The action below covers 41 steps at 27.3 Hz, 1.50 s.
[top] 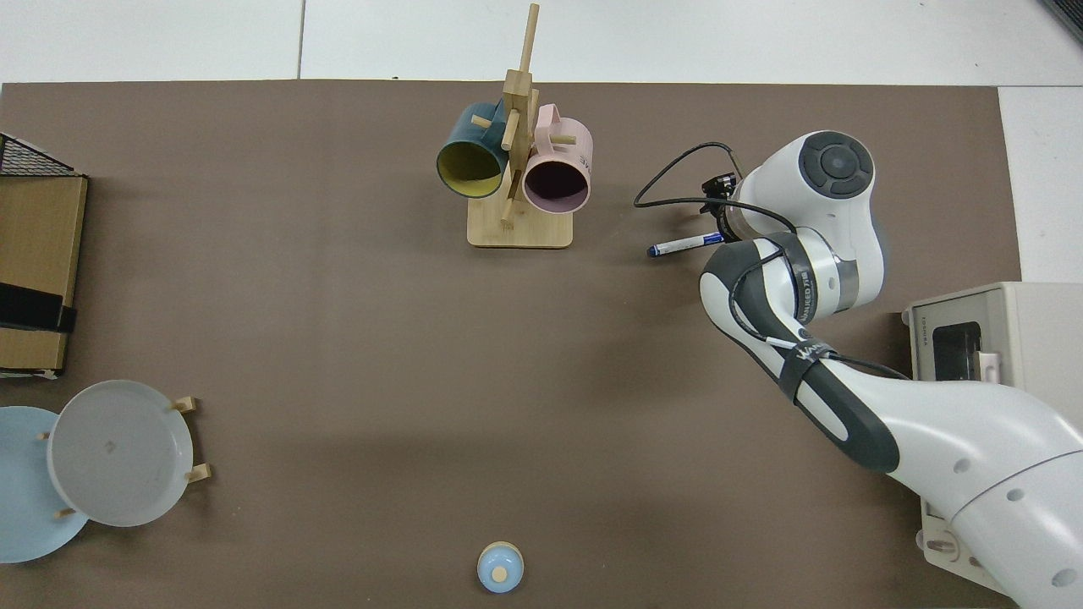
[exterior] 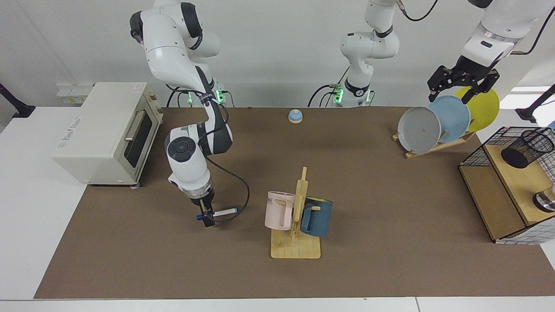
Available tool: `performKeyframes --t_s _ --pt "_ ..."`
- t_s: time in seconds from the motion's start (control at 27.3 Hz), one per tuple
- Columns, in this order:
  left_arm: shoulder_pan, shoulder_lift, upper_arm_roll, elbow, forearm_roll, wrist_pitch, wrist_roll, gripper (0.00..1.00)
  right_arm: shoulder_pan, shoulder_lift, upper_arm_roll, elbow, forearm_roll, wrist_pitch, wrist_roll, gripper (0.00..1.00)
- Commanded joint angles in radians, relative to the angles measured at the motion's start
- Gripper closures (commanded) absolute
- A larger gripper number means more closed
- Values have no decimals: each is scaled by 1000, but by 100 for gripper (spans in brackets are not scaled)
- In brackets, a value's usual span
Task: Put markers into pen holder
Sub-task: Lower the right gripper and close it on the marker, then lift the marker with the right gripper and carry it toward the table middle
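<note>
The marker, white with a blue cap, lies flat on the brown mat left of the mug rack. It also shows in the top view as the marker, its dark tip toward the rack. My right gripper points straight down over its capped end, and a bit of blue cap sticks out past it. The pen holder, a black mesh cup, leans on the wooden board in the wire basket at the far right. My left gripper hangs open and empty above the plates.
A wooden rack with a pink mug and a blue mug stands mid-table. Plates lean in a stand at the back right. A toaster oven sits at the left and a small bell at the back.
</note>
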Motion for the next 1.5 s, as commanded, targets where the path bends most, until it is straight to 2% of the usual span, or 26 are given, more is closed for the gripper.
performKeyframes --t_s 0.0,0.26,0.4,0.44,0.84,1.1,1.47 --pt "11 -24 -7 -26 -7 2 2 0 -6 -14 5 -26 -17 32 13 44" --pt "11 -24 -7 -26 -7 2 2 0 -6 -14 5 -27 -17 32 11 80" --pt "11 -24 -7 -26 -7 2 2 0 -4 -14 5 -29 -20 31 10 98" --pt "11 -24 -7 -26 -7 2 2 0 -4 -14 5 -27 -20 31 10 100" --pt "11 -24 -7 -23 -7 -5 -10 0 12 -28 4 -27 -25 -1 11 100" --pt "8 -23 -16 -23 -7 -8 -7 0 -3 -136 7 -24 -11 -131 5 100" --pt "11 -23 -11 -17 3 -10 -6 0 -11 -362 7 9 75 -450 -138 100"
